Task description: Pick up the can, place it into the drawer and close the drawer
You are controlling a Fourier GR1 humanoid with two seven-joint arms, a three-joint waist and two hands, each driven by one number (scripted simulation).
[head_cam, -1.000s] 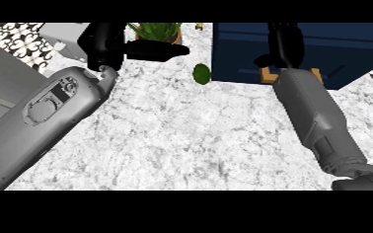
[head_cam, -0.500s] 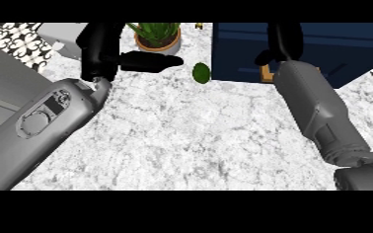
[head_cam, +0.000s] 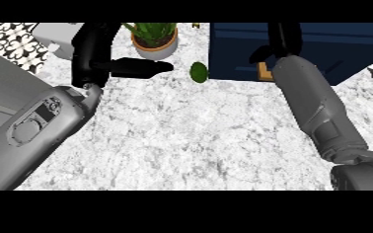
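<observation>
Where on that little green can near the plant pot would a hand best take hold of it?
Probably around its middle, thumb on one side and fingers on the other. The green can shows rounded sides on the marble counter. Coming from its left suits: the left hand is nearest, and the dark blue drawer crowds its right.

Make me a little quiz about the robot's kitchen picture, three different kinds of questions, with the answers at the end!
1. True or false: the green can lies on the marble counter, held by neither hand.
2. What stands just left of the can? A) a potted plant B) a frying pan C) a red kettle
3. Fill in: the right hand reaches over the dark ____ drawer.

Key
1. True. The left hand has its thumb pointing toward the can without touching it.
2. A, the potted plant.
3. blue
</observation>
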